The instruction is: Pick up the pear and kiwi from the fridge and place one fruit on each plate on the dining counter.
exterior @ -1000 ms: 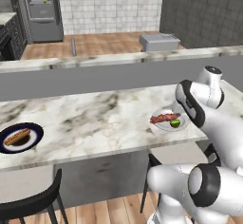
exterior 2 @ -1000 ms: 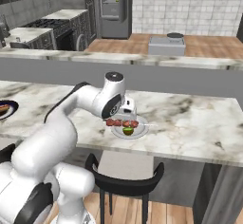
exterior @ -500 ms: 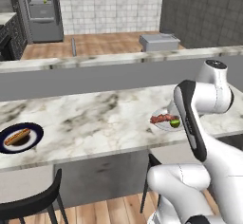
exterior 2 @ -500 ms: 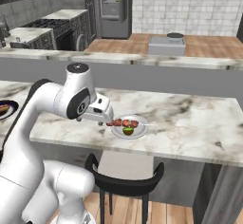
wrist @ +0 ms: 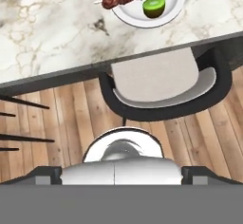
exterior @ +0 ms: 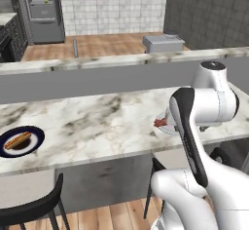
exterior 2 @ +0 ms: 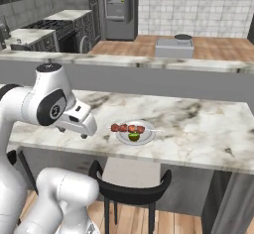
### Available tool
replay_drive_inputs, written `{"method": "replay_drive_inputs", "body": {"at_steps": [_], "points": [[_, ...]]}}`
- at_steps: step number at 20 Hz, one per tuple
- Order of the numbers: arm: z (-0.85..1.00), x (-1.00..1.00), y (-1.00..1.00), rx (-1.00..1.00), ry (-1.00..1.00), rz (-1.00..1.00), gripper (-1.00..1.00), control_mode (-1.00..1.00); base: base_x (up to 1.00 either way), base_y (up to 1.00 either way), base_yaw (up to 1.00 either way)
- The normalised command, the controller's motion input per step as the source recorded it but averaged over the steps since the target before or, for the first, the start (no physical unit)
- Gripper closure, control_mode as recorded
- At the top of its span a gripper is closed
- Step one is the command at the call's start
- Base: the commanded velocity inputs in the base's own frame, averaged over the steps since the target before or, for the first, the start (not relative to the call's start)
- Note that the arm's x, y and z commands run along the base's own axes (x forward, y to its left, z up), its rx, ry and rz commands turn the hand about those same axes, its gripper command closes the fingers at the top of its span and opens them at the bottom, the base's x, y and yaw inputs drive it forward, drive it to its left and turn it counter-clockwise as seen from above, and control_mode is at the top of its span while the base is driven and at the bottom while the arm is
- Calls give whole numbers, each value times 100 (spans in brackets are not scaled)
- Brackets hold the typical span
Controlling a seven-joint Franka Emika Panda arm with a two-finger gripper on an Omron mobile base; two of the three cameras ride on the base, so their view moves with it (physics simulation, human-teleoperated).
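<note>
The kiwi (exterior 2: pixel 134 137), lime-green face up, lies on a plate (exterior 2: pixel 121 139) beside a meat skewer (exterior 2: pixel 128 128) on the dining counter (exterior 2: pixel 198 129). The hand view looks down on the same kiwi (wrist: pixel 154 7) and plate (wrist: pixel 128 15) at its top edge. My gripper (exterior 2: pixel 73 133) hangs open and empty over the counter's near edge, well left of that plate. A second, navy-rimmed plate (exterior: pixel 36 135) holding a hot dog sits at the counter's far left. The fridge (exterior: pixel 44 9) stands far back. The pear is out of view.
A black chair with a pale seat (wrist: pixel 161 83) stands under the counter edge below the skewer plate; another dark chair (exterior: pixel 34 209) is further left. A raised grey ledge (exterior: pixel 97 63) runs behind the counter. My own arm (exterior: pixel 194 126) hides part of the skewer plate in the left base view.
The arm has swung back from the skewer plate toward the counter's near edge, carrying the open gripper away from the kiwi. The kiwi and both plates stayed put.
</note>
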Motion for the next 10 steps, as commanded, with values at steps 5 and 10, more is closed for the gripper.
{"method": "replay_drive_inputs", "body": {"at_steps": [5,10], "points": [[0,-40,0,-2,-7,-1,-100,-100,0,0,0],[0,-11,0,3,-4,9,-100,-100,0,0,0]]}}
